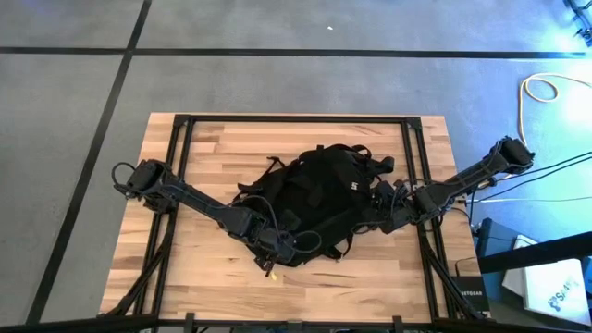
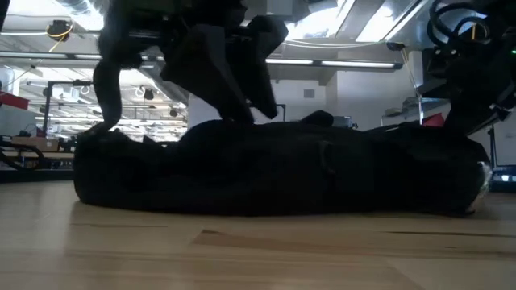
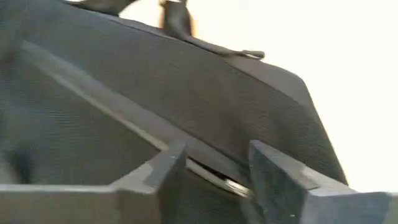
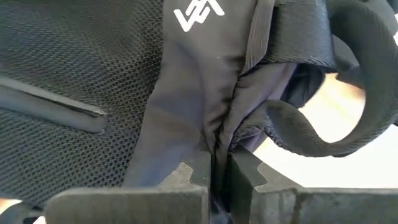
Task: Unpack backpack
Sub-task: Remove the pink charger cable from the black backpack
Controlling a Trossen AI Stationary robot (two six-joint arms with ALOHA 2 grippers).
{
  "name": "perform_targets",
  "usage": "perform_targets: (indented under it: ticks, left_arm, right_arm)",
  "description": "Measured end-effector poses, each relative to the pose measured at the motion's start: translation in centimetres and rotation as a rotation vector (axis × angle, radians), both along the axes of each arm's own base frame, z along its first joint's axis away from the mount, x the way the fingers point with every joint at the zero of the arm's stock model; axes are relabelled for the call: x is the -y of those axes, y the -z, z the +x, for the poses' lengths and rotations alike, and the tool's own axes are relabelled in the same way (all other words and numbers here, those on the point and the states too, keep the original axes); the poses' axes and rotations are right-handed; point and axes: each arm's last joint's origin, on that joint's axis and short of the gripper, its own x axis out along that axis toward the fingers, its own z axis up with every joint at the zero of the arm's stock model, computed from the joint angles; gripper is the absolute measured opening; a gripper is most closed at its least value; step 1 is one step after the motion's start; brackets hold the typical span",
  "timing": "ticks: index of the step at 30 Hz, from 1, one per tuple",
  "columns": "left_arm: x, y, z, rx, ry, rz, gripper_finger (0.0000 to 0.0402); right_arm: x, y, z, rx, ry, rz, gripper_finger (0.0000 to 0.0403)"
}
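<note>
We're in a robotics lab or industrial workspace, not a home. The table [image 1: 305,268] is a butcher-block top w/ a black metal frame bolted round it, and two arms are mounted on that frame. Around the table we see grey concrete floor [image 1: 277,79] marked w/ dark tape lines. Right of the table lie loose cables [image 1: 541,88], a yellowish one coiled, plus black equipment boxes [image 1: 467,291]. Beyond the table, in the low view, we see an open ceiling w/ exposed ducts [image 2: 56,8], strip lights [image 2: 339,60] and white walls; more benches and gear stand in the background at left, too dim to identify.
</note>
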Motion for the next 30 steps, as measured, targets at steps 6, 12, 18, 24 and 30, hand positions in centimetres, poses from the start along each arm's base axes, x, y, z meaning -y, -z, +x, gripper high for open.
perform_targets:
  ticks: [6, 12, 18, 24, 30]
  left_arm:
    - [-0.7, -0.4, 0.2, 0.099, -0.154, 0.241, 0.0185]
    - [-0.6, -0.7, 0.5, 0.146, -0.169, 0.219, 0.0173]
    - [-1.2, -0.7, 0.7, 0.166, -0.245, 0.182, 0.0170]
    - [-2.4, 0.7, 0.4, 0.126, -0.293, 0.153, 0.0170]
    - [-3.0, 1.5, 0.1, 0.114, -0.337, 0.134, 0.0170]
  right_arm:
    - [-0.6, -0.4, 1.0, 0.073, -0.094, 0.042, 0.0001]
    - [-0.8, -0.6, 1.4, 0.096, -0.145, 0.022, 0.0003]
    - [-0.8, -0.6, 1.3, 0.088, -0.144, 0.013, 0.0011]
    - [-0.7, -0.7, 1.4, 0.111, -0.125, -0.024, 0.0023]
    - [-0.5, -0.7, 1.3, 0.104, -0.113, -0.062, 0.0057]
